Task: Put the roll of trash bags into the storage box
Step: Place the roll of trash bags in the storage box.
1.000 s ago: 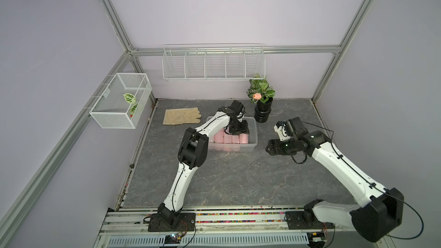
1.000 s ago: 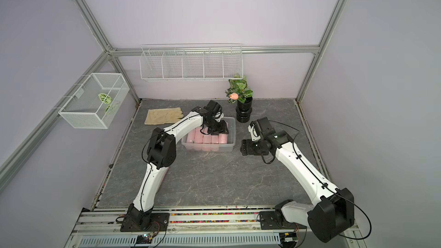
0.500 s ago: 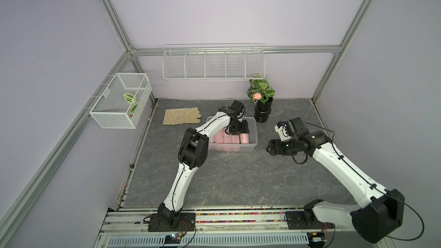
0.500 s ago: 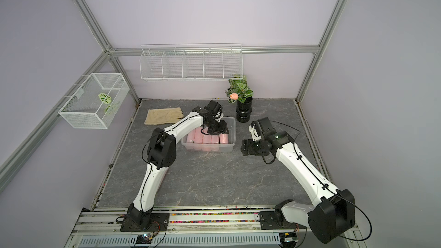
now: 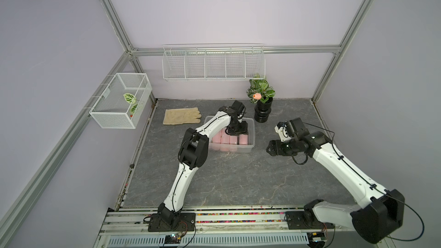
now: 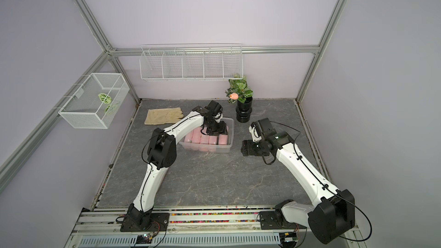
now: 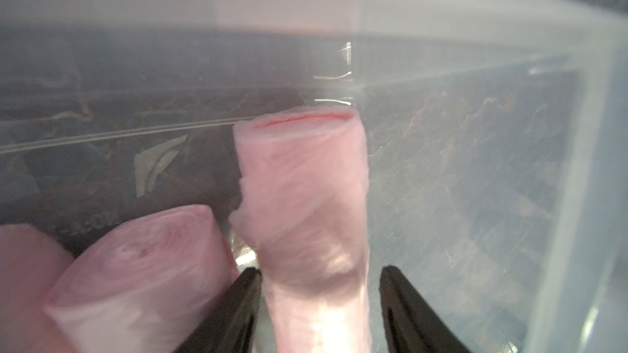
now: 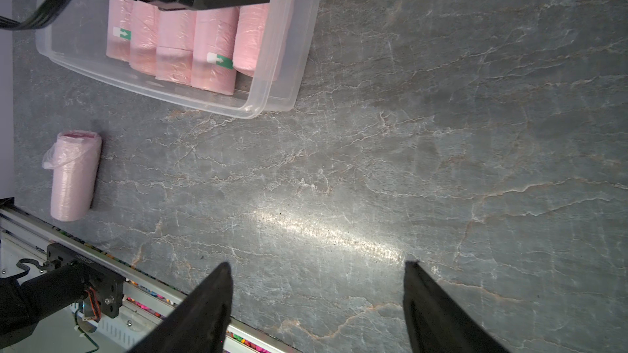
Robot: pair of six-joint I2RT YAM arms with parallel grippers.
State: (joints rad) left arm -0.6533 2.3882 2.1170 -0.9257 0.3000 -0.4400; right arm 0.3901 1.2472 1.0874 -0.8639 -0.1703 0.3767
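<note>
The clear storage box (image 5: 251, 142) (image 6: 231, 139) stands mid-table and holds several pink rolls of trash bags (image 5: 225, 140) (image 6: 206, 140) lying side by side. My left gripper (image 5: 238, 130) (image 6: 218, 130) reaches down into the box. In the left wrist view it (image 7: 321, 269) is open around one pink roll (image 7: 302, 191), with a gap showing between the roll and one finger. Another pink roll (image 8: 73, 176) lies on the table outside the box (image 8: 272, 96). The right gripper (image 5: 269, 150) (image 8: 317, 263) hovers open and empty to the right of the box.
A beige glove (image 5: 181, 116) lies at the back left. A potted plant (image 5: 262, 112) stands just behind the box's right end. White wire baskets hang on the back wall (image 5: 213, 64) and the left wall (image 5: 121, 101). The base rail (image 8: 102, 256) runs near the loose roll.
Both arms stay almost where they were. The left gripper remains down in the storage box over the rolls.
</note>
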